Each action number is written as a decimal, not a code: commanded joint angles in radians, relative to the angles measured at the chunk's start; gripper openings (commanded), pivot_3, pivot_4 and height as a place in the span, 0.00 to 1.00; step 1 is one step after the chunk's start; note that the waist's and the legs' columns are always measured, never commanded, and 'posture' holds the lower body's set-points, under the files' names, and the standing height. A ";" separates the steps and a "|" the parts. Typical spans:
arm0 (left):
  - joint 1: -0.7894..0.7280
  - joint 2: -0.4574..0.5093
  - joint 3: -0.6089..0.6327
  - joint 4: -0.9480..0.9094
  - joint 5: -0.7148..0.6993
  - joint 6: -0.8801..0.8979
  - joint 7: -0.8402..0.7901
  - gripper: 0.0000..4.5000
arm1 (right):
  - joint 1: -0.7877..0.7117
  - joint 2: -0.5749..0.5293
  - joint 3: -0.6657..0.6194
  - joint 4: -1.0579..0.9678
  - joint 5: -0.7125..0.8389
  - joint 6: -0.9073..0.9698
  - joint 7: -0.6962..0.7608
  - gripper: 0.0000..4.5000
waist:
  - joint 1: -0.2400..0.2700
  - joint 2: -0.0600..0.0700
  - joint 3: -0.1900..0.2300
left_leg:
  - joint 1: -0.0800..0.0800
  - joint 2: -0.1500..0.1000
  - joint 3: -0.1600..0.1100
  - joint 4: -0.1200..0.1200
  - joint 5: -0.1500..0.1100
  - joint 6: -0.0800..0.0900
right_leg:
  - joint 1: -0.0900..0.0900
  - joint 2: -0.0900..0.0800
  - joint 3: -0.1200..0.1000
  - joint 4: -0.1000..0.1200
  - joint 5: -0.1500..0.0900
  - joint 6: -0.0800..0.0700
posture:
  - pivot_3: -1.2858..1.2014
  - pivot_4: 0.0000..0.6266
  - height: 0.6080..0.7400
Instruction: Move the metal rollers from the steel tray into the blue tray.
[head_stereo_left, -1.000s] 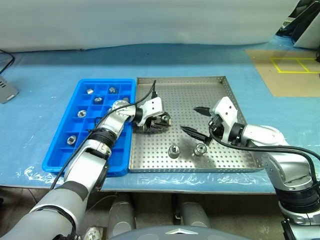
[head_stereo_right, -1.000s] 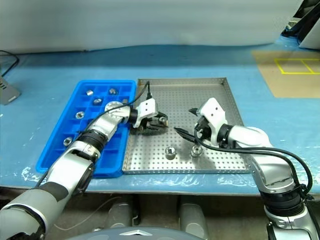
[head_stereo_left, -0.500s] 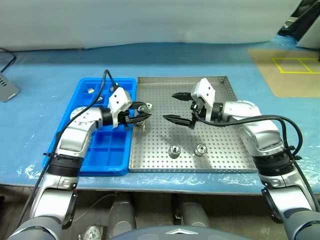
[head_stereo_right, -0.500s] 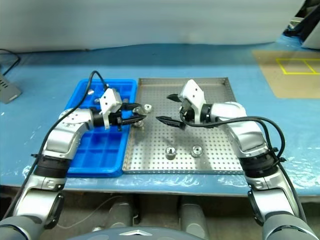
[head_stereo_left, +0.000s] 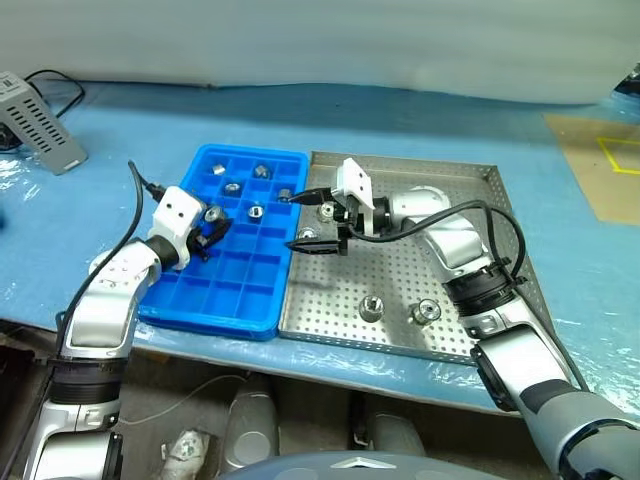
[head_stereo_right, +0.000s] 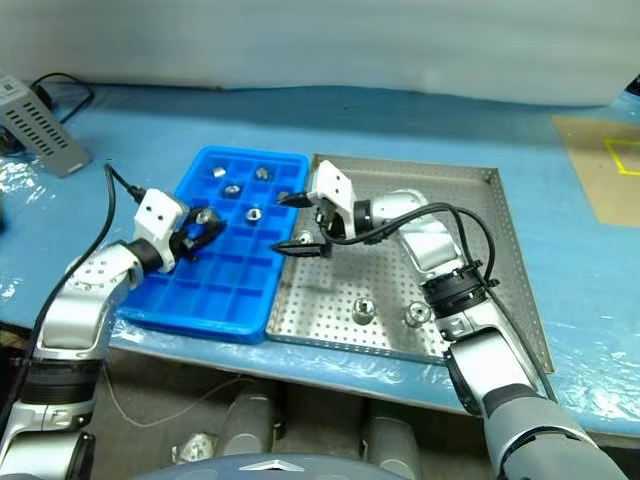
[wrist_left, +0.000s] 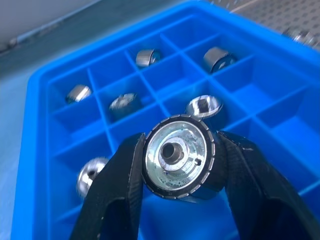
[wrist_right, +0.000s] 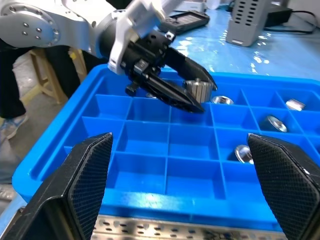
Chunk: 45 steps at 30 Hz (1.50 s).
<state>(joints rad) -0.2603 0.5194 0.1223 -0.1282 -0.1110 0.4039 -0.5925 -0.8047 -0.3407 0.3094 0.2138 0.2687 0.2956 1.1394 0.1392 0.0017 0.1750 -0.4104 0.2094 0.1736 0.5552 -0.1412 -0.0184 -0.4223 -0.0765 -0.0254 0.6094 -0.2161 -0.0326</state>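
Observation:
My left gripper (head_stereo_left: 213, 226) is shut on a metal roller (wrist_left: 179, 157), a shiny disc with a dark centre hole, and holds it above the blue tray (head_stereo_left: 225, 290) on the tray's left side. Several rollers lie in the tray's far compartments, among them one (head_stereo_left: 262, 171) and another (head_stereo_left: 255, 211). My right gripper (head_stereo_left: 305, 222) stands open and empty over the steel tray's (head_stereo_left: 330, 300) left edge, pointing toward the blue tray. Two rollers (head_stereo_left: 373, 308) (head_stereo_left: 427, 312) stand near the steel tray's front edge. The right wrist view shows the left gripper's fingers (wrist_right: 170, 92) with the roller.
A grey ribbed box (head_stereo_left: 40, 110) with a black cable lies on the blue table cover at the far left. A tan board (head_stereo_left: 600, 160) with yellow tape lies at the far right. The blue tray's near compartments hold nothing but one roller at the left side.
The camera has swung left. My left gripper carried the roller from the steel tray's left edge to over the blue tray. My right gripper moved left across the steel tray, still open.

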 joint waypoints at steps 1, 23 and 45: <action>-0.004 0.000 0.010 -0.008 0.006 -0.010 0.039 0.42 | -0.016 0.011 -0.006 0.000 -0.006 -0.031 0.020 1.00 | 0.008 0.000 0.000 | 0.000 0.000 0.000 0.000 0.000 0.000 | 0.000 0.000 0.000 0.000 0.000 0.000 | 0.62 0.24 1.00; -0.217 0.042 -0.096 0.176 -0.053 -0.059 -0.152 0.86 | 0.071 -0.038 -0.069 -0.109 -0.022 0.025 -0.065 1.00 | 0.007 0.000 0.000 | 0.000 0.000 -0.001 0.001 0.003 -0.005 | -0.001 0.000 0.001 0.004 0.000 0.000 | 0.55 0.24 1.00; -0.478 -0.099 -0.393 0.461 -0.086 -0.322 -0.713 0.86 | 0.392 -0.278 -0.301 -0.573 0.041 0.323 -0.271 1.00 | -0.097 -0.001 0.000 | 0.004 -0.001 0.002 0.002 0.003 -0.005 | -0.001 0.001 0.006 0.006 0.000 0.000 | 0.37 0.24 1.00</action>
<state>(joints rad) -0.7283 0.4243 -0.2556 0.3164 -0.1833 0.1199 -1.2492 -0.4276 -0.6033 0.0453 -0.2807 0.2794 0.5918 0.8840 0.0417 0.0012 0.1748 -0.4064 0.2083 0.1757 0.5571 -0.1381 -0.0229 -0.4231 -0.0753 -0.0196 0.6158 -0.2160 -0.0323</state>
